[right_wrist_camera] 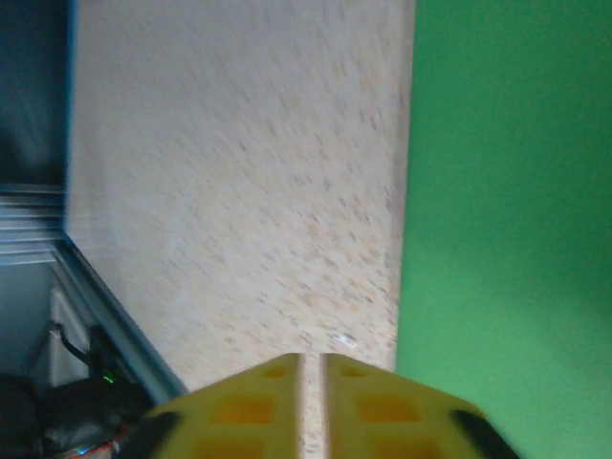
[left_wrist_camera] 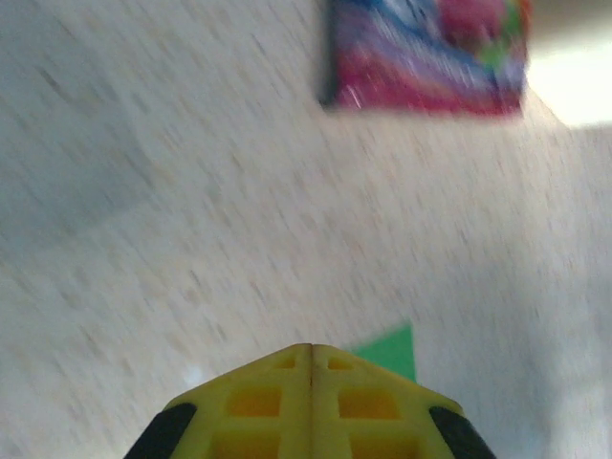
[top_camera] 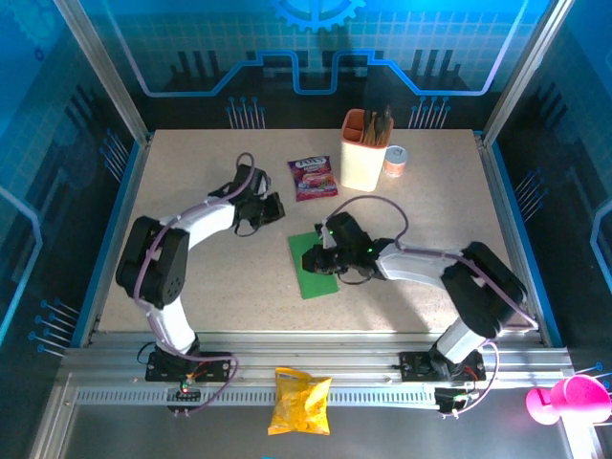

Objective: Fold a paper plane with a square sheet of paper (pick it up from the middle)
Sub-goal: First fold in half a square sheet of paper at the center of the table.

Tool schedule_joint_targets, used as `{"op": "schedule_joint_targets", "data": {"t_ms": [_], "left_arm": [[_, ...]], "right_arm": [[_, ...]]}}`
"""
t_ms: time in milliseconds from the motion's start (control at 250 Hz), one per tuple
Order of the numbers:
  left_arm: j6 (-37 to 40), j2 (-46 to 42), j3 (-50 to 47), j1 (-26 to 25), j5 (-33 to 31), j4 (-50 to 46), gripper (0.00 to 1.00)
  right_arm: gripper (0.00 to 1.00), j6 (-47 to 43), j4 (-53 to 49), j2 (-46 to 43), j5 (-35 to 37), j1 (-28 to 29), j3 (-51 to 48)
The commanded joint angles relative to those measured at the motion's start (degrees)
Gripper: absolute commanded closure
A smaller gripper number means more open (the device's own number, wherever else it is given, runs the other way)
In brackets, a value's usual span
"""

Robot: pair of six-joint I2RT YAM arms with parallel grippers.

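The square sheet of paper (top_camera: 316,273) lies flat on the table, bright green, a little right of centre. My right gripper (top_camera: 311,258) hangs low over its upper part. In the right wrist view the yellow fingertips (right_wrist_camera: 312,357) stand a narrow gap apart with bare table showing between them, just left of the sheet's straight edge (right_wrist_camera: 507,210). My left gripper (top_camera: 276,207) is up and to the left of the sheet, apart from it. Its jaws (left_wrist_camera: 312,346) are pressed together and hold nothing. One green corner of the sheet (left_wrist_camera: 394,349) peeks out beside them.
A purple snack sachet (top_camera: 312,178) lies beyond the sheet, also in the left wrist view (left_wrist_camera: 430,48). A cream holder with sticks (top_camera: 361,153) and a small can (top_camera: 395,161) stand at the back. A yellow crisp bag (top_camera: 301,400) rests on the front rail.
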Motion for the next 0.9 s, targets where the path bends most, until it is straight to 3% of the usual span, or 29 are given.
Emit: {"op": "schedule_joint_targets", "data": {"t_ms": [0,100,228,547,895], "left_arm": [[1.38,-5.29,-5.43,-5.66,-1.70,-1.49,1.00],[0.72,-7.99,-9.74,-9.87,-2.49,0.61,1.00],[-0.14,-8.34,-11.15,-13.11,-2.94,0.95,1.00],[3.24,-3.75,-7.67,-13.86,-6.25,0.81,1.00],[6.44,1.47,-5.48,-13.26,-7.79,1.23,1.00]], "right_arm": [[0.64,-2.64,-10.80,-5.82,2.95,-3.20,0.03],[0.46,-2.74,-13.70,-10.13,4.22,-5.62,-2.59],[0.39,-2.66,-15.28,-13.67,4.52,-7.32,-6.49],[0.38,0.49,-12.18,-15.25,3.94,-6.50,-14.14],[0.48,2.50,-8.12,-10.54,4.63,-3.03,-14.79]]}}
